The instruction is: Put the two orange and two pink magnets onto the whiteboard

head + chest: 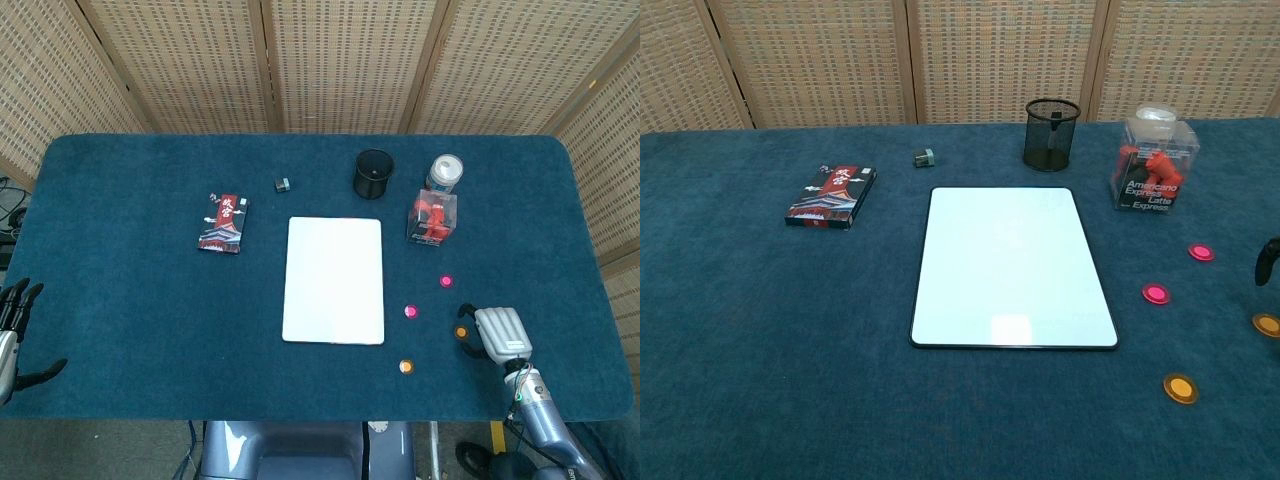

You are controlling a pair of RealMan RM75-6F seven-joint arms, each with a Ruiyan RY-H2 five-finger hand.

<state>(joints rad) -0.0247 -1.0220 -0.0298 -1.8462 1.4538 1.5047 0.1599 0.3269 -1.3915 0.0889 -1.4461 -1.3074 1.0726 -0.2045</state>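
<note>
The whiteboard [333, 280] [1012, 268] lies flat at the table's middle with nothing on it. To its right, on the blue cloth, lie two pink magnets [446, 281] [409, 311] and two orange magnets [461, 331] [405, 367]. The chest view shows the pink ones [1201, 252] [1155, 294] and the orange ones [1267, 324] [1180, 388]. My right hand [498, 335] is down on the table just right of the farther orange magnet, dark fingers spread on either side of it, holding nothing. Only a fingertip [1267, 262] shows in the chest view. My left hand [12, 335] stays open over the table's left edge.
A black mesh cup [373, 173], a clear box with red contents [432, 217] and a white-capped bottle [444, 171] stand behind the magnets. A card pack [223, 223] and a small grey eraser [282, 184] lie at the left of the board.
</note>
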